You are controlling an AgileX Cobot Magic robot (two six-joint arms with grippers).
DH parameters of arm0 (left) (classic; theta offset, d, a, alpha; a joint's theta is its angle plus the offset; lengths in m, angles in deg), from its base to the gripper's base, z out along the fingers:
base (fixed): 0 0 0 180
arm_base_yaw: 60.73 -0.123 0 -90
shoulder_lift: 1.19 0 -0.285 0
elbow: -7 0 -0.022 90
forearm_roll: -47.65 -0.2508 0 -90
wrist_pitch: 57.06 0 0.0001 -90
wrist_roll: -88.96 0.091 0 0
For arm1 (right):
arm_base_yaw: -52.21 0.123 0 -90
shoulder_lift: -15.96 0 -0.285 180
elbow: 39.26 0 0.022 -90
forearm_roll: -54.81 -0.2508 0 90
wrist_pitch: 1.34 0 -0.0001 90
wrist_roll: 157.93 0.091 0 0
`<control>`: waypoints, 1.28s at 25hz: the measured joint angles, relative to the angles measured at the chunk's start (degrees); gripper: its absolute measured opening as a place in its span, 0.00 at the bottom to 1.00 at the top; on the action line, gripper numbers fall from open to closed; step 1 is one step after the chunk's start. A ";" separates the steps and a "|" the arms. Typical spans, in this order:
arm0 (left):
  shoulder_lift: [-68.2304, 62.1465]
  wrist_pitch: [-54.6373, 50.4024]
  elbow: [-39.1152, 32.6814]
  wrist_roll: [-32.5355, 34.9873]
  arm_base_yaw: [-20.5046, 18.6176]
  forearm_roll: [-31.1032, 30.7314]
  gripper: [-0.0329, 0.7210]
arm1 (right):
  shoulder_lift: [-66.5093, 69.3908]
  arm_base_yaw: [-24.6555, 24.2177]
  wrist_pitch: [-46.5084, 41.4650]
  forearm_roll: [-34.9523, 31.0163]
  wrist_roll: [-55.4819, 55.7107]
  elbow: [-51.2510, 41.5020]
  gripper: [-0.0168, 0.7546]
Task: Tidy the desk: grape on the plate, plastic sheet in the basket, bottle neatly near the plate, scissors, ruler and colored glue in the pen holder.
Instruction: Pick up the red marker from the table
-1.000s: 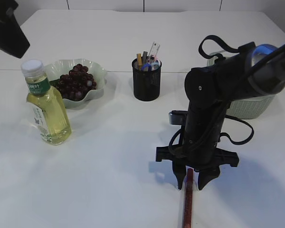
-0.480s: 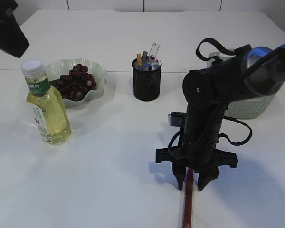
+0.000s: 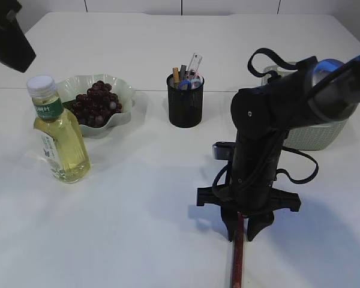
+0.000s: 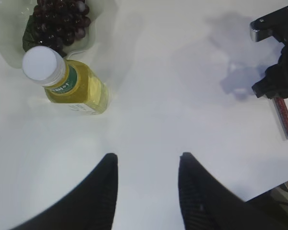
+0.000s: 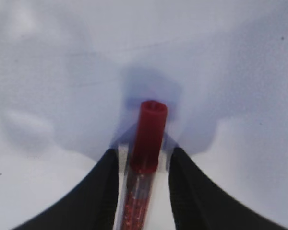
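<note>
A tidy office or study desk: a white table (image 3: 144, 198) carrying a pen holder (image 3: 185, 99) of stationery.

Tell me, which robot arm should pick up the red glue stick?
The right. Its tool is already down around the red glue stick, one finger on each side. The left tool hangs high over bare table near the bottle, far away.

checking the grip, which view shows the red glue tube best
The right wrist view: the glitter glue tube fills the centre, red cap up, between the right gripper's fingers. The exterior view shows only its lower length below the gripper; the left wrist view shows a short bit at the right edge.
</note>
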 joint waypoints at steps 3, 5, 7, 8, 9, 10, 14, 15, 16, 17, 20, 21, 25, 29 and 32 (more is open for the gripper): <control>0.00 0.00 0.00 0.00 0.00 0.00 0.45 | 0.00 0.00 0.00 0.00 0.00 0.00 0.35; 0.00 0.00 0.00 0.00 0.00 0.00 0.45 | 0.00 0.00 0.00 0.00 0.00 0.00 0.34; 0.00 0.00 0.00 0.00 0.00 -0.09 0.45 | 0.00 0.00 0.00 0.00 0.00 0.00 0.33; 0.00 0.00 0.00 0.00 0.00 -0.09 0.45 | 0.09 0.00 0.00 0.00 0.00 0.00 0.33; 0.00 0.00 0.00 0.00 0.00 -0.09 0.45 | 0.09 0.00 0.00 0.00 0.00 0.00 0.33; 0.00 0.00 0.00 0.00 0.00 -0.09 0.45 | 0.37 0.00 0.00 0.00 0.00 0.00 0.33; 0.00 0.00 0.00 0.00 0.00 -0.22 0.45 | 0.73 0.00 -0.65 0.00 0.00 0.33 0.30; 0.00 0.00 0.00 0.00 0.00 -0.22 0.45 | 0.85 0.00 -0.89 0.00 0.00 0.45 0.28; 0.00 0.00 0.00 0.00 0.00 -0.22 0.45 | 0.85 0.00 -0.91 0.00 0.00 0.52 0.26; 0.00 0.00 0.00 0.00 0.00 -0.22 0.45 | 0.85 0.00 -1.01 0.00 0.00 0.52 0.25; 0.00 0.00 0.00 0.00 0.00 -0.45 0.45 | 0.85 0.00 -1.01 0.00 0.00 0.52 0.25; 0.00 0.00 0.00 0.00 0.00 -0.45 0.45 | 0.85 0.00 -1.01 0.00 0.00 0.52 0.25; -0.23 0.00 0.00 0.00 0.00 -0.45 0.45 | 0.85 0.00 -1.34 0.00 -1.03 0.57 0.25; -0.47 0.00 0.00 0.00 0.00 -0.45 0.45 | 0.92 0.00 -2.29 0.22 -3.51 0.57 0.25; -0.47 0.00 0.00 0.00 0.00 -0.45 0.45 | 0.97 0.00 -2.51 0.54 -4.66 0.57 0.25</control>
